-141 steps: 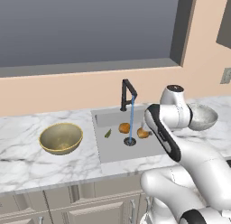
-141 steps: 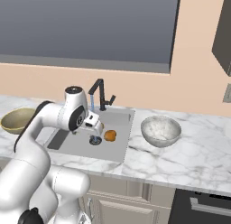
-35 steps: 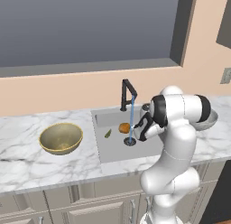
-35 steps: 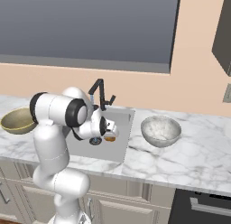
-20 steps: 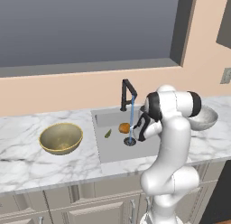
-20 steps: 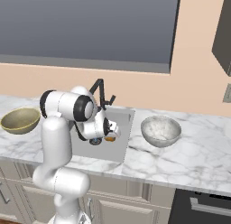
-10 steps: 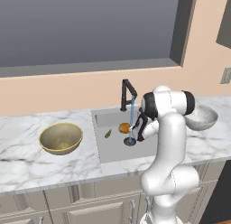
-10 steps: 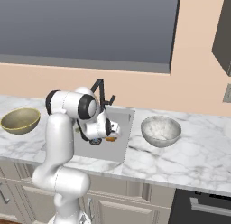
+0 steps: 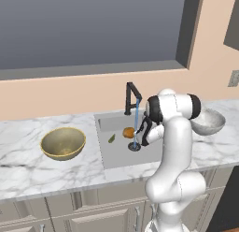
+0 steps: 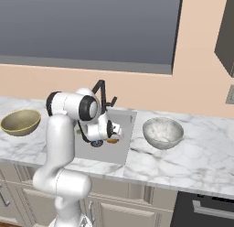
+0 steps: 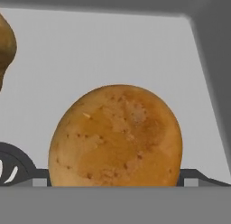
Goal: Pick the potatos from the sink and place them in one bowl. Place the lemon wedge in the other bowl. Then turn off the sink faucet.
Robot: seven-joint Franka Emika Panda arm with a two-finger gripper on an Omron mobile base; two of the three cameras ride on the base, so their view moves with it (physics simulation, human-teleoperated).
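Note:
In the hand view one potato sits large and close on the grey sink floor, between the wide-apart jaws of my open gripper. A second potato shows at the upper left edge. From the left base view, my gripper hangs low in the sink beside a potato, with the lemon wedge further left. Blue water runs from the black sink faucet. The gold bowl stands left of the sink, the silver bowl right of it.
The round dark drain lies under the water stream. From the right base view, my arm leans over the sink, with the silver bowl to its right and the gold bowl far left. A window wall rises behind the faucet.
My arm has edged slightly left and closer over the sink. The hand stays low by the potato with its jaws wide.

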